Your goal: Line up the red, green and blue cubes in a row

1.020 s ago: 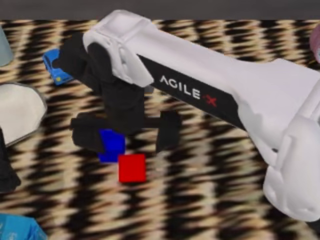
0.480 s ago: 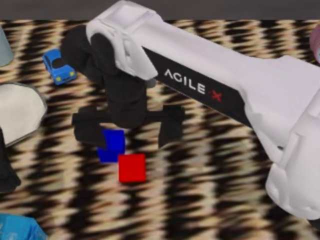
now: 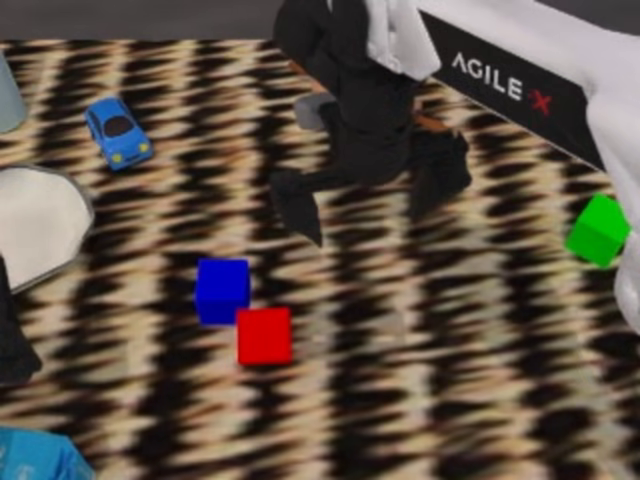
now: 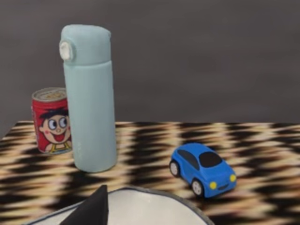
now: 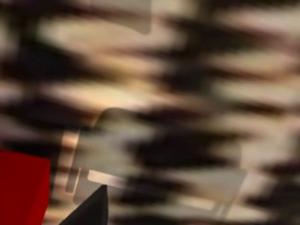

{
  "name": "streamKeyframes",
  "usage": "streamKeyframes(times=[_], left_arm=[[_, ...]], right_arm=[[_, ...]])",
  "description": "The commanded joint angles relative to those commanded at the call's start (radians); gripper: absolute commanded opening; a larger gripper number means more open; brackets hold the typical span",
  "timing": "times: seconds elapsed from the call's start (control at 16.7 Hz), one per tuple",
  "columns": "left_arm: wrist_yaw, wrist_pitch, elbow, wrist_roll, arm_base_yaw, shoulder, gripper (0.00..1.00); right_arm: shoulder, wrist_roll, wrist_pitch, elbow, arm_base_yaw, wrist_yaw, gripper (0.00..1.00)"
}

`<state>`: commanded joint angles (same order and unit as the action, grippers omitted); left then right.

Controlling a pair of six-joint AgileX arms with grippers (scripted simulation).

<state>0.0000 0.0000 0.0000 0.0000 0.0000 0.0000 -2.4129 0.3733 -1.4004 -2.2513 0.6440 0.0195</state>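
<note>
My right gripper point(image 3: 365, 200) hangs above the table near its far edge, a little right of the middle, and its two black fingers are spread wide with nothing between them. The small deep blue cube point(image 3: 222, 290) lies on the striped beige and black tablecloth point(image 3: 420, 360) left of the middle, well apart from my right gripper. The small bright red cube point(image 3: 264, 335) sits just beside it, toward the near right, and the two cubes touch at one corner, so they stand diagonal to each other. The small bright green cube point(image 3: 598, 230) is far away at the right side of the table, close under my white right arm point(image 3: 560, 70), and it looks a bit tilted. In the right wrist view the cloth is blurred and only a part of the red cube point(image 5: 21, 190) shows at the edge. My left arm point(image 3: 12, 330) is parked at the left edge of the table; I cannot tell if its claw is spread or closed. The left wrist view shows a small light-blue toy car with dark windows point(image 4: 203, 168), a tall pale-blue bottle with a lid point(image 4: 89, 98) standing upright, a red can with a cartoon face point(image 4: 50, 120) just behind the bottle, and the rim of a white bowl point(image 4: 154, 206).
</note>
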Motion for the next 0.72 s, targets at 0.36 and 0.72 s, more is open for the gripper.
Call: streamKeyframes(times=[0.36, 0.72], left_arm=[[0.000, 0.000, 0.000, 0.000, 0.000, 0.000, 1.00], [0.000, 0.000, 0.000, 0.000, 0.000, 0.000, 1.00]], right_arm=[[0.097, -0.631, 0.077, 0.223, -0.271, -0.008, 1.00], [0.206, -1.085, 0.164, 0.397, -0.493, -0.014, 1.00]])
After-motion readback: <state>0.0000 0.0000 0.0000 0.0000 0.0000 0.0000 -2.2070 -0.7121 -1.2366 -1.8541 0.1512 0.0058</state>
